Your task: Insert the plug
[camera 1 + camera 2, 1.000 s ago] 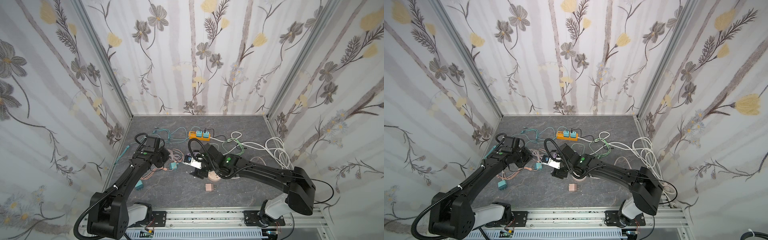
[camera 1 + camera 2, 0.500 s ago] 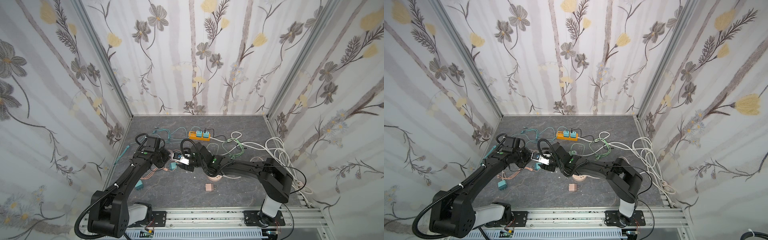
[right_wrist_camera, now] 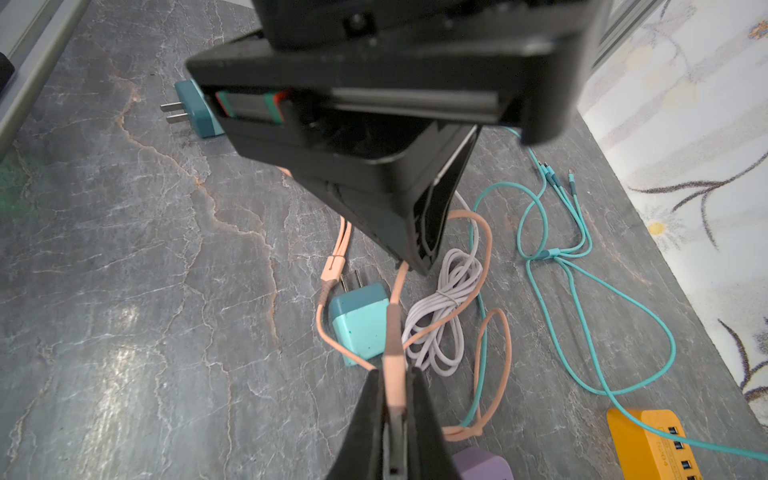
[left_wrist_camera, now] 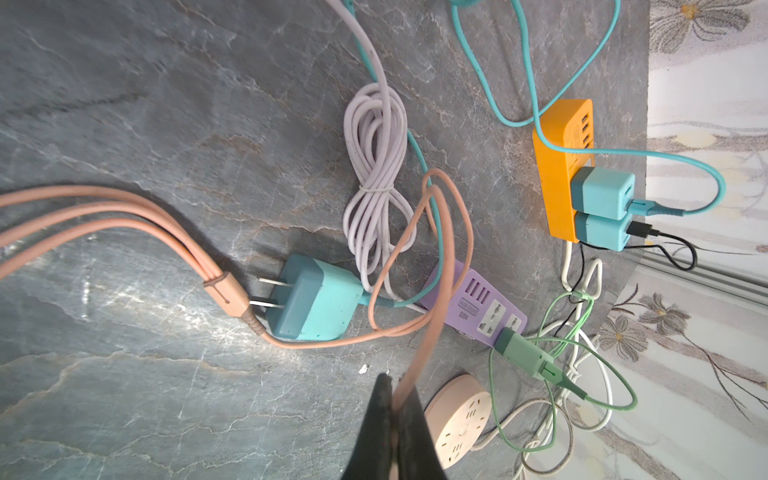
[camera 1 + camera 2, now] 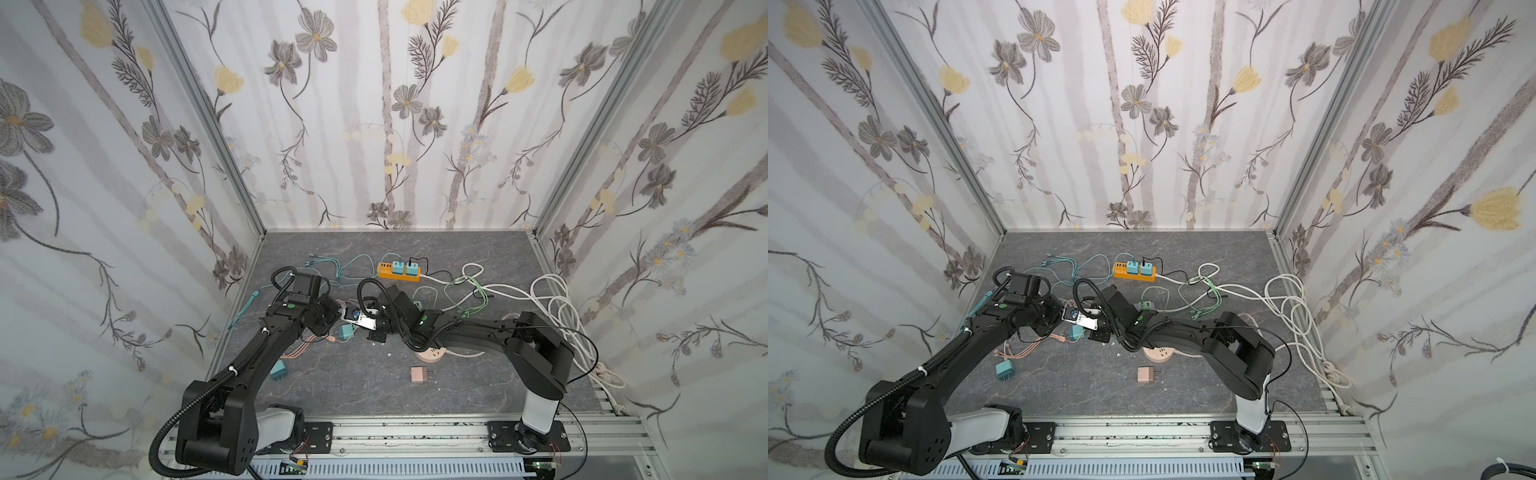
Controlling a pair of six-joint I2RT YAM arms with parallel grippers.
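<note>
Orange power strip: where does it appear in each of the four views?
Top view: strip near the back wall, middle.
Top view: same spot.
Left wrist: strip with two chargers plugged in.
Right wrist: strip cut by the picture's edge.
Landmark: teal cable running to it.

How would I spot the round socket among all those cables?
On the grey floor, look beneath the right arm. A peach socket hub lies there, partly hidden by the arm. Unlike the orange strip and the purple strip, it is a flat round disc.
</note>
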